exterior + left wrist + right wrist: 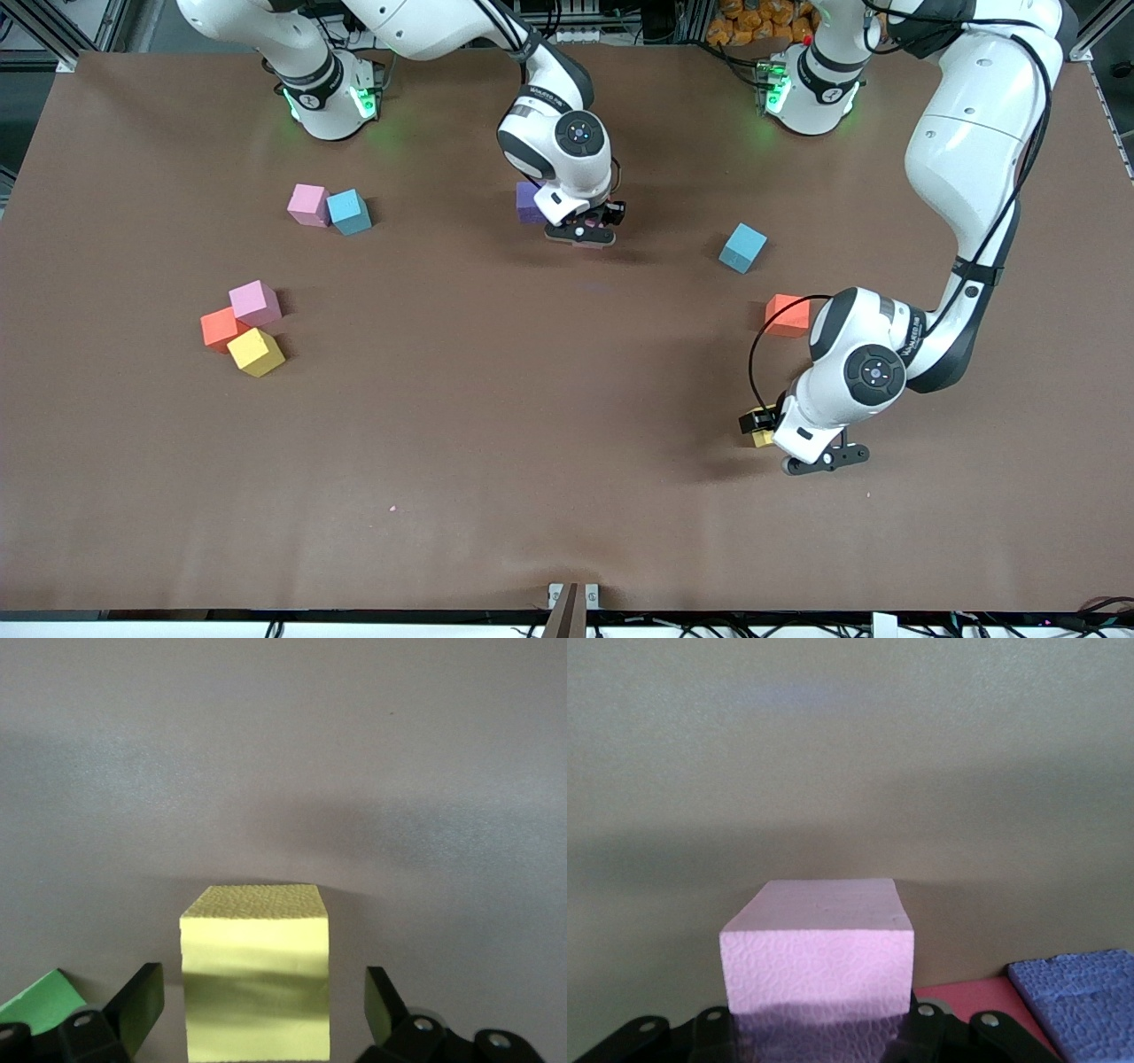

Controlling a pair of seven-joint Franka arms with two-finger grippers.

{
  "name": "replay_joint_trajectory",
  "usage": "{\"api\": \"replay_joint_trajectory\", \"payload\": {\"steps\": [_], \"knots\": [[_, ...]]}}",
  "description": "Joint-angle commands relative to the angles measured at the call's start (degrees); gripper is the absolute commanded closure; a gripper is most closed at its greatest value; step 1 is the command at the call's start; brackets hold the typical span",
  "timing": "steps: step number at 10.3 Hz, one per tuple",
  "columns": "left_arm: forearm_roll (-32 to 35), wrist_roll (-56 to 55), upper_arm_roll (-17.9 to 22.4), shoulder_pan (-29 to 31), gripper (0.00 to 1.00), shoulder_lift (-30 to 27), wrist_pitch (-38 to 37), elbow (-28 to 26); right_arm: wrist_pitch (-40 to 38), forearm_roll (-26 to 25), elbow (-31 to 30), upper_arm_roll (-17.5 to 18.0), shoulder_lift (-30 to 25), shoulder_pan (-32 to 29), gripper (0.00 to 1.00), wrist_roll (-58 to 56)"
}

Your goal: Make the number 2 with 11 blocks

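The right gripper (592, 232), near the table's (496, 425) middle, is clenched on a pink block (818, 958) beside a purple block (529, 201) (a red surface shows beneath in the right wrist view). The left gripper (802, 447), toward the left arm's end, stands with jaws released around a yellow block (255, 979), with a green block (40, 1003) beside it.

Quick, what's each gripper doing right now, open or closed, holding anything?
Left gripper: open, fingers either side of a yellow block, not gripping it.
Right gripper: shut on a pink block, beside a purple block.
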Motion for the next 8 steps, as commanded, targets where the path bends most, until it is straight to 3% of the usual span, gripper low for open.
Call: {"api": "replay_joint_trajectory", "payload": {"steps": [1,2,3,4,8], "knots": [[1.1,0.9,0.4,-0.3,0.12,1.4,1.1,1.4,-0.1,-1.2,-0.5,0.4,-0.1,0.0,0.34,2.1],[1.2,1.1,0.4,-0.3,0.19,1.5,1.6,1.4,0.0,-1.3,-0.5,0.4,0.1,0.2,0.08,2.1],[1.3,1.5,0.4,-0.3,0.33,1.5,1.6,1.4,0.0,-1.3,-0.5,0.4,0.1,0.3,0.00,2.1],[1.3,1.3,0.4,-0.3,0.39,1.6,1.6,1.4,-0.1,-1.2,-0.5,0.4,-0.2,0.3,0.00,2.1],[1.5,-2.1,0.3,-0.2,0.40,-1.1,-2.0,1.0,-2.3,-1.2,-0.5,0.4,-5.5,-0.3,0.00,0.9]]}}
